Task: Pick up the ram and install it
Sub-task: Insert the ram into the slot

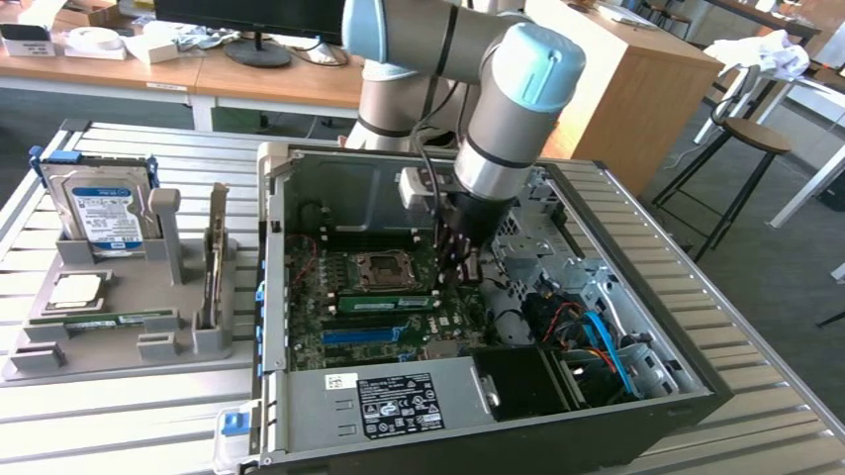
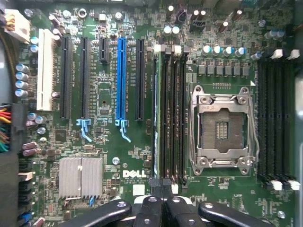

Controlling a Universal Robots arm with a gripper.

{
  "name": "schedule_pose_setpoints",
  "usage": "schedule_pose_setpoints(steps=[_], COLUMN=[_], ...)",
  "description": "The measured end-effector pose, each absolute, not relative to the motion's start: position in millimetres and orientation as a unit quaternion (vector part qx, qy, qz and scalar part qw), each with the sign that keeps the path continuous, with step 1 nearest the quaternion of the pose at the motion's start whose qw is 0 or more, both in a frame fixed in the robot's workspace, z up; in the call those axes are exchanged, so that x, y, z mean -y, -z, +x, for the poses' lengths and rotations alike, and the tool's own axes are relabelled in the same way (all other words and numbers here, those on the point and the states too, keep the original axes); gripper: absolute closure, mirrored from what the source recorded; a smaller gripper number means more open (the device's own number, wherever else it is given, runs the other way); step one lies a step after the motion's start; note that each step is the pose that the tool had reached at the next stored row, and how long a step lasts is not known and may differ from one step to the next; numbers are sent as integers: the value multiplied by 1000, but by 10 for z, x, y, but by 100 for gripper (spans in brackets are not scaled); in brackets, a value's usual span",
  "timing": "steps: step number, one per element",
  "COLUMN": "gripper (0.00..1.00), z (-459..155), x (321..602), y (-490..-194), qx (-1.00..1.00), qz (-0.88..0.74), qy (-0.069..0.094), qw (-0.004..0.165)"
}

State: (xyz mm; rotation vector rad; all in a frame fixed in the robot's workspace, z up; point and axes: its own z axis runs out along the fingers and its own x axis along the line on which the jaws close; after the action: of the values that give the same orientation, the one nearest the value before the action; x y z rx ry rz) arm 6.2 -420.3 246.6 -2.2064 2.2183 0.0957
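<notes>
The ram [image 1: 383, 301], a long green stick, sits on edge in a memory slot of the motherboard inside the open computer case [image 1: 396, 406]. In the wrist view the ram [image 2: 156, 118] shows edge-on in the slot beside the other dark memory slots. My gripper [image 1: 453, 259] reaches down into the case over one end of that stick. Its fingers [image 2: 152, 187] are shut together at the end of the slot row, the gripper [image 2: 163, 185] holding nothing that I can see. Whether the tips touch the ram I cannot tell.
The open processor socket [image 2: 221, 127] lies beside the memory slots. A grey holder [image 1: 119, 346] at the exterior view's left carries a blue-labelled hard drive [image 1: 106, 213], a silver processor chip [image 1: 77, 289], another green stick [image 1: 106, 320] and an upright card [image 1: 216, 262]. Cables [image 1: 595, 341] fill the case's right side.
</notes>
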Motion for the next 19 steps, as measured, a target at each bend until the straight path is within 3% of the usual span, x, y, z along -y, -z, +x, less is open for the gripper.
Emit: schedule_pose_setpoints(steps=[8,19], gripper=[90,90], z=[62,15], x=[4203,4203], y=[-2641,-2643], qx=[-709,-709], qz=[-705,-705], qy=[-31,-31], qw=[6,6])
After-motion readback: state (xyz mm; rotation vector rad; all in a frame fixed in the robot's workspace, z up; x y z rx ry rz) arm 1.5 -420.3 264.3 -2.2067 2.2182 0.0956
